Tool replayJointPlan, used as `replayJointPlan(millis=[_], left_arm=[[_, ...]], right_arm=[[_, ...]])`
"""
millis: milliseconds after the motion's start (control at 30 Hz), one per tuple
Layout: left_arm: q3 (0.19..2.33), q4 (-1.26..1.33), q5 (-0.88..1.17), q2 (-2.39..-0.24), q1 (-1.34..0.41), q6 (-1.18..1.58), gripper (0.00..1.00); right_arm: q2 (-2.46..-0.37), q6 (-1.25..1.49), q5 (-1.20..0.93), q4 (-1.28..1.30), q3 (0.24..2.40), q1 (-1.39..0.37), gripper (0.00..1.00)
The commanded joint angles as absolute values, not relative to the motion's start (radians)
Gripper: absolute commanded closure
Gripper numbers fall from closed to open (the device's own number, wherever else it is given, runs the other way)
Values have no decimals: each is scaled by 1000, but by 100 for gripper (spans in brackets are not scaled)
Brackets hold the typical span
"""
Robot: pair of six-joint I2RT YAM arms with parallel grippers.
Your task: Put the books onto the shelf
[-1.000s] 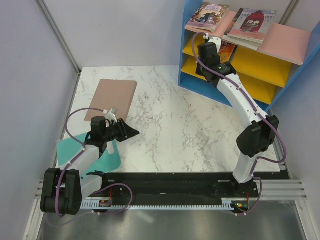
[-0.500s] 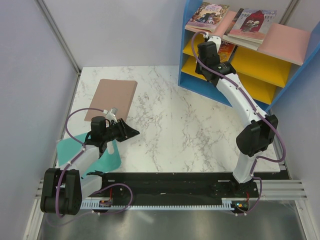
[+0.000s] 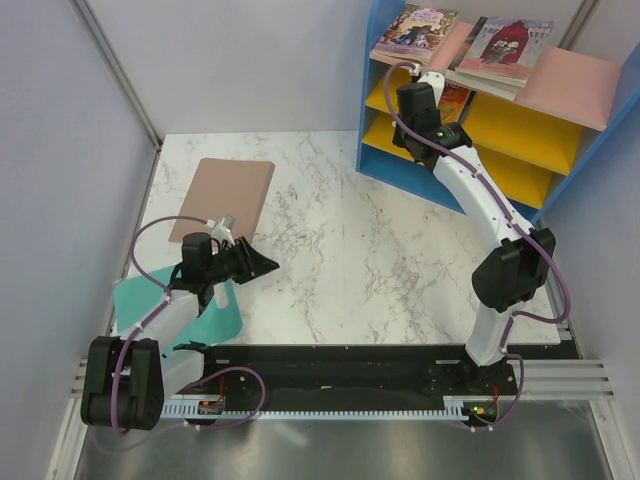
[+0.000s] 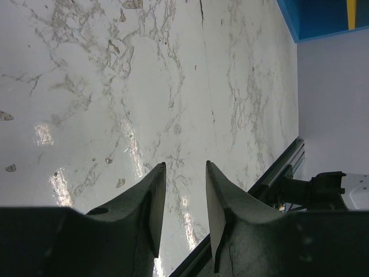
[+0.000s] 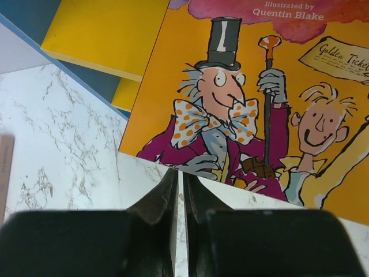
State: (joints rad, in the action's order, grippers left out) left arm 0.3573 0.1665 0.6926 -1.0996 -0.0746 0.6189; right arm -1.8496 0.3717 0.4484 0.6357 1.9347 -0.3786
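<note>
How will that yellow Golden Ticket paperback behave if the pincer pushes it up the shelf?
The yellow Golden Ticket paperback looks thin, so probably light and floppy, buckling if shoved edge-on. Leaning on the slanted shelf, it may slide down again.

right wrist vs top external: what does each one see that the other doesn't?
Right wrist only: the drawing on the yellow book, a man in a top hat, with the right gripper nearly closed at the book's lower edge.
Top external only: the left gripper, the teal sheet and two books on top of the shelf.
Both: the shelf's yellow boards and the marble table.
</note>
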Motion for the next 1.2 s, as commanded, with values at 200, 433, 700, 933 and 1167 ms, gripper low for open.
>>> replayJointPlan(millis=[200, 433, 700, 933, 1167], left_arm=[[356, 192, 715, -1095, -81, 584, 60], [357, 192, 718, -1092, -86, 586, 56], [359, 189, 719, -1081, -92, 589, 52], [357, 186, 721, -1052, -98, 589, 41], [379, 118, 660, -1045, -103, 565, 13]], right_arm=[[-1844, 359, 447, 572, 1961, -362, 86], [-1747, 353, 350, 468, 1838, -364, 84], [-1602, 348, 265, 371, 1683, -367, 78], [-1522, 304, 144, 325, 1583, -391, 76], [-1395, 229, 123, 278, 1328, -459, 59]])
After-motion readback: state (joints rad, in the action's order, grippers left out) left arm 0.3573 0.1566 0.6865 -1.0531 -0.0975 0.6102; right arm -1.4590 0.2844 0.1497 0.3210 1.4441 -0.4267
